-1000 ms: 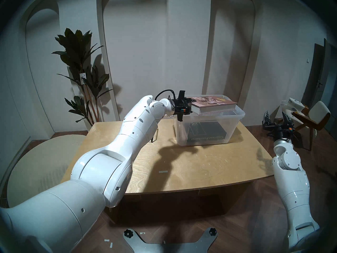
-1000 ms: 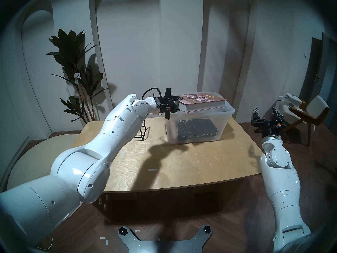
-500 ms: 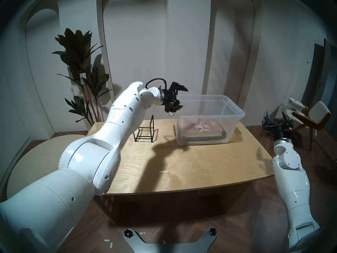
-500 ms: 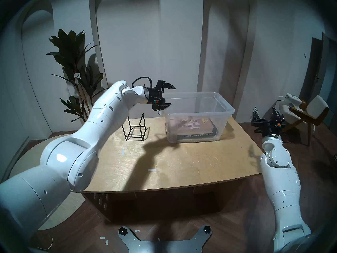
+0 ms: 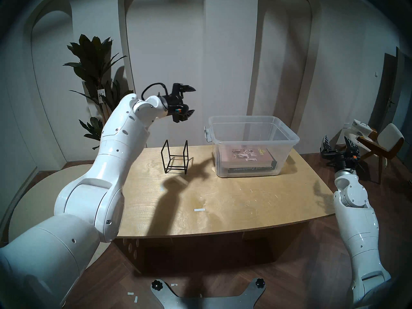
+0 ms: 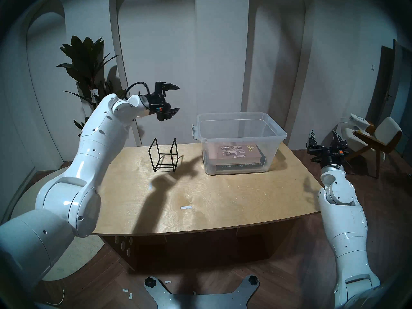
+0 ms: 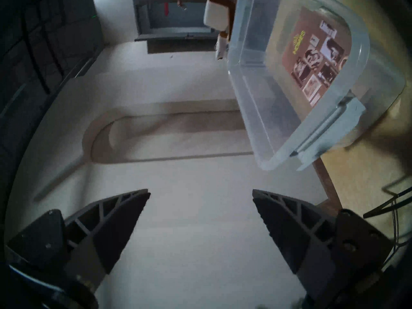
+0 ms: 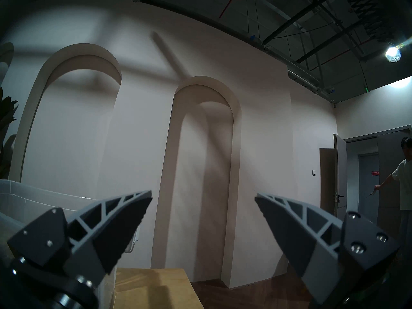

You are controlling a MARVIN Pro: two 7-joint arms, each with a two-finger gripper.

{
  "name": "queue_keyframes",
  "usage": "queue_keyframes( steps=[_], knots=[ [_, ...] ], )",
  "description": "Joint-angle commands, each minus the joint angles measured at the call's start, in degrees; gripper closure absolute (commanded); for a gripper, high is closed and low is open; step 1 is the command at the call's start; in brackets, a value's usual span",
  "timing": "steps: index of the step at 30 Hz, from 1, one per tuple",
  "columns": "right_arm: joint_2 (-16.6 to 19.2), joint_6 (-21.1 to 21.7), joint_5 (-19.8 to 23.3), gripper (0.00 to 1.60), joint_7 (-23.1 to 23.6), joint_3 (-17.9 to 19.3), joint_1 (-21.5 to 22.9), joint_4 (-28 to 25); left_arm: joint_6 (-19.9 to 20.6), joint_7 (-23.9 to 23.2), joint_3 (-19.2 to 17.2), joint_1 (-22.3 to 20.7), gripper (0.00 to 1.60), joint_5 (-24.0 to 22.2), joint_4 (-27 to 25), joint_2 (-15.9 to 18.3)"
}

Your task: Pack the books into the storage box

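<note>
The clear storage box (image 5: 289, 136) (image 6: 277, 132) stands at the back right of the wooden table (image 5: 234, 203). Inside it the reddish-brown book (image 5: 247, 155) (image 6: 236, 151) lies flat on top of the black "Crime and Punishment" book (image 5: 252, 169) (image 6: 239, 165). The left wrist view shows the box rim (image 7: 245, 96) and the brown cover (image 7: 316, 54). My left gripper (image 5: 192, 100) (image 6: 178, 99) (image 7: 200, 194) is open and empty, raised in the air to the left of the box. My right gripper (image 5: 336, 141) (image 6: 324, 135) (image 8: 202, 196) is open and empty, beyond the table's right edge.
An empty black wire book rack (image 5: 176, 157) (image 6: 163, 155) stands on the table left of the box. A tall plant (image 5: 98, 83) stands behind the table's left corner. A chair (image 5: 383, 143) is at the far right. A person (image 8: 403, 179) stands by a door.
My left gripper opened and let the reddish-brown book drop from above the box onto the black book, then drew back up and to the left. The right arm has not moved.
</note>
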Motion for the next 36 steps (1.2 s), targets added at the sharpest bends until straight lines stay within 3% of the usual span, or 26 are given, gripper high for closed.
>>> queue_keyframes(
  steps=[1,5,13,21,23,26,36],
  knots=[
    [0.3,0.4,0.5,0.0,-0.3,0.4,1.6,-1.5,5.1,1.6,-6.5,7.0,0.0,-3.9,-6.8,1.5],
    [1.7,1.8,1.3,0.0,-0.5,1.5,4.1,-2.0,8.0,1.9,-9.2,10.3,0.0,-5.5,-10.0,0.6],
    [4.8,8.4,3.4,0.0,0.4,1.9,9.4,1.3,11.5,2.1,-12.2,15.2,0.0,-8.0,-15.5,-1.5],
    [5.9,14.5,5.1,0.0,4.1,-0.5,13.5,5.7,13.9,2.3,-15.3,20.1,0.0,-12.3,-21.8,-4.4],
    [6.0,14.7,5.1,0.0,4.3,-0.6,13.7,6.0,15.2,1.0,-17.5,21.6,0.0,-16.8,-23.0,-6.9],
    [6.3,15.8,5.7,0.0,5.4,-1.0,14.7,7.0,17.1,-0.3,-18.2,23.0,0.0,-18.7,-25.4,-7.9],
    [6.8,16.5,6.5,0.0,7.0,-1.6,15.9,8.5,21.3,-3.7,-18.9,24.6,0.0,-21.2,-29.4,-8.9]
  ],
)
